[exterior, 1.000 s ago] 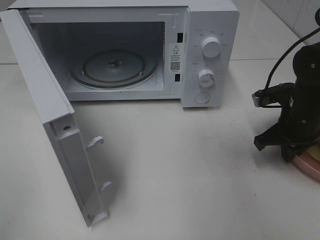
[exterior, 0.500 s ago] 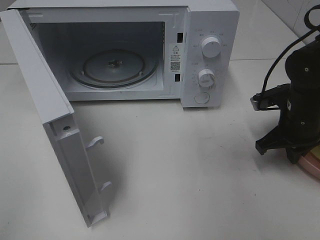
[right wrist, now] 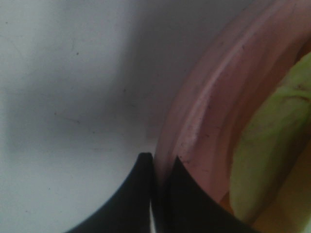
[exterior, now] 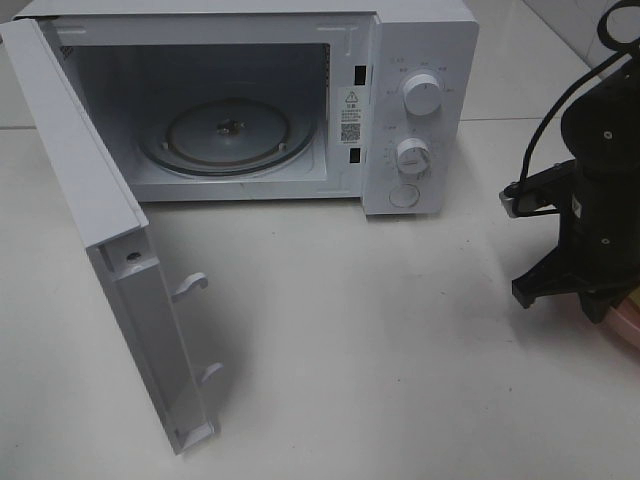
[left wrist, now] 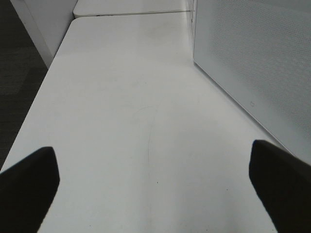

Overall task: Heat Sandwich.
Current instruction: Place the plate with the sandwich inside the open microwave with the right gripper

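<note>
In the right wrist view the sandwich (right wrist: 274, 145) shows only as pale green lettuce and a bit of orange crust on the round pink plate (right wrist: 214, 111). My right gripper (right wrist: 158, 162) is shut, its two dark fingertips pinched together on the plate's rim. In the exterior view the right arm and gripper (exterior: 600, 300) cover most of the sandwich, and only a sliver of the pink plate (exterior: 630, 325) shows at the right edge. My left gripper (left wrist: 155, 194) is open above bare table, with nothing between its fingers (left wrist: 26, 182).
A white microwave (exterior: 420, 60) stands at the back with its door (exterior: 110, 250) swung wide open toward the front left. Its glass turntable (exterior: 228, 135) is bare. The left wrist view shows the microwave's open door (left wrist: 252, 63) close by and the table edge (left wrist: 43, 92).
The right arm has shifted slightly, so it covers more of the pink plate at the right edge. The right gripper's jaws have closed a little further. The left gripper has not moved.
</note>
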Controlling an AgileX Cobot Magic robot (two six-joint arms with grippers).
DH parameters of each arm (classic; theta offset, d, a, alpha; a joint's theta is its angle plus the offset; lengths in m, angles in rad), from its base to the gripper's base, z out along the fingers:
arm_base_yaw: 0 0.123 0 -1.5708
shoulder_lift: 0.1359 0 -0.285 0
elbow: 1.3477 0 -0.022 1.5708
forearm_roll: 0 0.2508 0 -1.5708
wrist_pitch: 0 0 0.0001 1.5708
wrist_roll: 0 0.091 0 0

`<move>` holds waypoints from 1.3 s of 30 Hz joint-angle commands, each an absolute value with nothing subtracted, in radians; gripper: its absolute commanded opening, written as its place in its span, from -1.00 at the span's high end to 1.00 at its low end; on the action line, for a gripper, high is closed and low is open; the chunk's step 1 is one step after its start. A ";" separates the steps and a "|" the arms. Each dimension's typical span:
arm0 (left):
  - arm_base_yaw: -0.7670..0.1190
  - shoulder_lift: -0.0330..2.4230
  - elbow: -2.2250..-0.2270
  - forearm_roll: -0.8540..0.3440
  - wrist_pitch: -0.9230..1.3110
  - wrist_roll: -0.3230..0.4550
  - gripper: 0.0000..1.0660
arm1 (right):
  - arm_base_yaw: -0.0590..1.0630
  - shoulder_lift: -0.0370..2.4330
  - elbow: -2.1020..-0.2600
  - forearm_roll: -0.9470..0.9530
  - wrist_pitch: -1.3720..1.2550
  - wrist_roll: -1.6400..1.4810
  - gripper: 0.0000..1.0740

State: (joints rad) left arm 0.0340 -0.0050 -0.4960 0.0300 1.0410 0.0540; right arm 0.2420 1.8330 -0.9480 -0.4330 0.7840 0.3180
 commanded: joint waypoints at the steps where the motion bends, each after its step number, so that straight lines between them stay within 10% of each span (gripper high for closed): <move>1: 0.035 -0.031 -0.494 0.030 1.035 0.047 -0.87 | 0.247 1.805 -0.942 -0.462 0.822 0.330 1.00; 39: 0.035 -0.031 -0.494 0.030 1.035 0.047 -0.87 | 0.444 1.526 -0.781 -0.471 0.926 0.348 1.00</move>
State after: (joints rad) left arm 0.0340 -0.0050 -0.4960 0.0300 1.0410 0.0540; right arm 0.4330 1.5400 -0.7850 -0.4450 0.8950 0.3430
